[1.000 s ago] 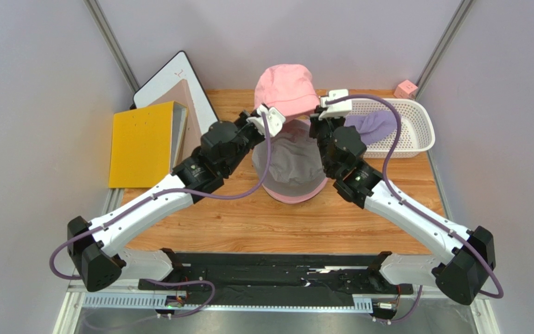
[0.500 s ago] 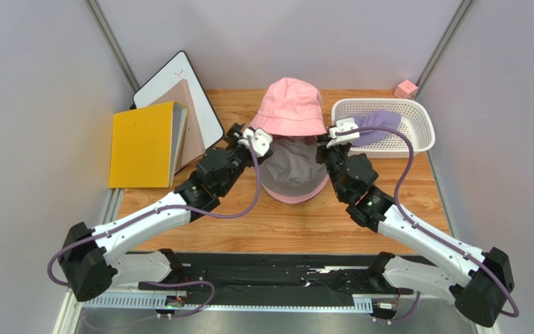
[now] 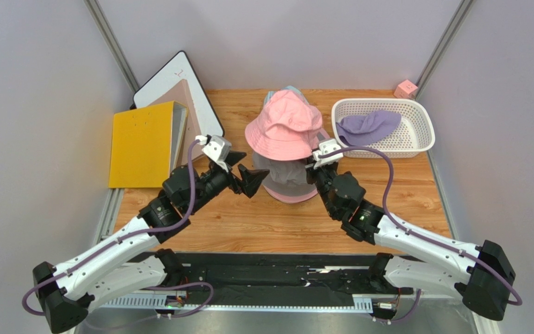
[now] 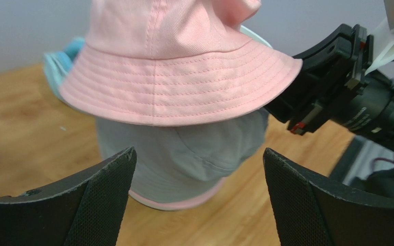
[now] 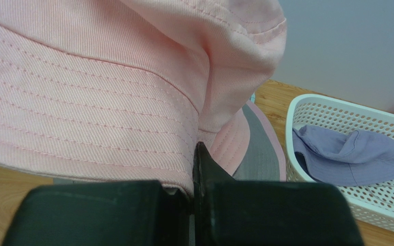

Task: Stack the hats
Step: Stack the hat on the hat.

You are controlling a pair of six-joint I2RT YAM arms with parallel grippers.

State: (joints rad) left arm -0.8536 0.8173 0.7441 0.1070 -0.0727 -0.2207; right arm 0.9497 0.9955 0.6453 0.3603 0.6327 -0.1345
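Pink hat point(image 3: 282, 129): sitting draped over the grey hat point(image 3: 287, 179), just left of the white basket point(image 3: 416, 147), tilting a little. Lying inside the basket: lavender hat point(image 3: 367, 127). Pinching the pink brim's basket-side edge: right gripper point(image 3: 313, 165), jaws pressing together on the fabric. Hovering on the far side of the stack from the basket, near it but touching nothing: left gripper point(image 3: 248, 171), fingers point(image 4: 96, 205) standing wide apart, pointing toward the stack. Peeking out behind the stack, also left of the basket: light blue item point(image 4: 63, 60), mostly hiding behind the pink crown.
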